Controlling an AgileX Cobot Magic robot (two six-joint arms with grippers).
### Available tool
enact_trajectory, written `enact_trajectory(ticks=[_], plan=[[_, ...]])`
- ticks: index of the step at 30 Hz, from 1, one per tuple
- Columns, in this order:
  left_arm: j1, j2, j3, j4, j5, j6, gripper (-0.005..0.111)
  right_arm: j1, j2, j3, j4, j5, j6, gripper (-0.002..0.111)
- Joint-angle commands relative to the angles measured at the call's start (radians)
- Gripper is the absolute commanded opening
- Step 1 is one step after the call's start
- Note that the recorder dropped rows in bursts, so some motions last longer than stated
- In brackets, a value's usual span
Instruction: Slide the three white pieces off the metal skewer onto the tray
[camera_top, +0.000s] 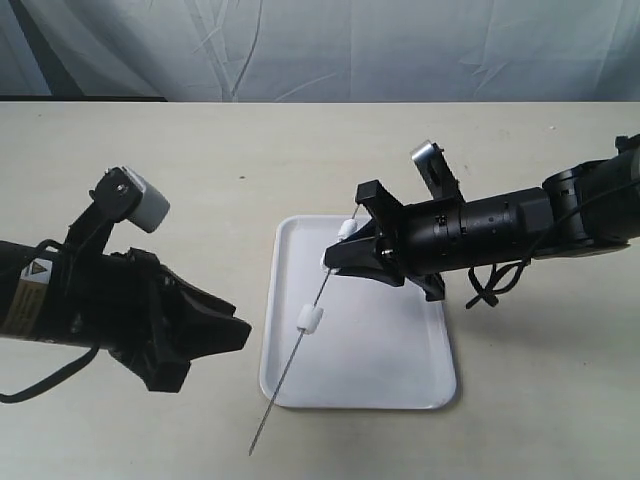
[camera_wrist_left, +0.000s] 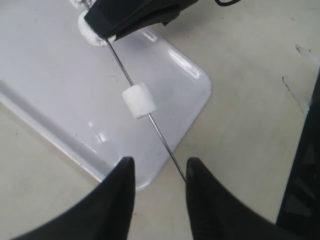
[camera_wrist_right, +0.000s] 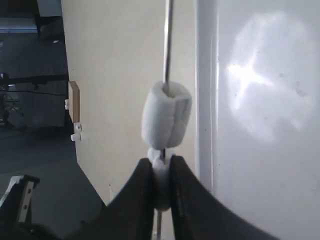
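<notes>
right pincer (camera_top: 333, 262) is clamped nearly shut. in its wrist view we see the pinched piece (camera_wrist_right: 161, 176) squashed between its fingers, with the skewer (camera_top: 290, 365) running through it, so both are held together. the next piece (camera_wrist_right: 166, 115) sits just past the fingertips, touching the pinched one. the far piece (camera_top: 310, 318) is well down the skewer, about midway between the two pincers. left pincer (camera_wrist_left: 156, 172) is part open and holds nothing. the skewer's free part passes close by one of its fingers, and we cannot tell whether they touch. the tray (camera_top: 390, 350) lies on the counter (camera_top: 200, 180) below the right pincer and most of the skewer, and we see no piece lying on it. we judge the task barely begun: all three pieces are on the skewer, and each has yet to be slid off, the far piece likely first.
</notes>
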Motion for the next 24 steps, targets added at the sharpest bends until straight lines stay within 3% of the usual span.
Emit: enact_trajectory(ticks=[1, 12, 24], plan=[[-0.006, 0.017, 0.001, -0.005, -0.033, -0.109, 0.034, -0.001, -0.019, -0.008, -0.005, 0.006, -0.041, -0.001], [-0.006, 0.173, 0.001, -0.005, -0.167, -0.162, 0.034, -0.001, -0.082, -0.044, -0.005, -0.033, -0.062, -0.001], [-0.006, 0.21, 0.001, -0.005, -0.175, -0.159, 0.034, -0.001, -0.082, -0.044, -0.005, 0.066, -0.061, -0.001]])
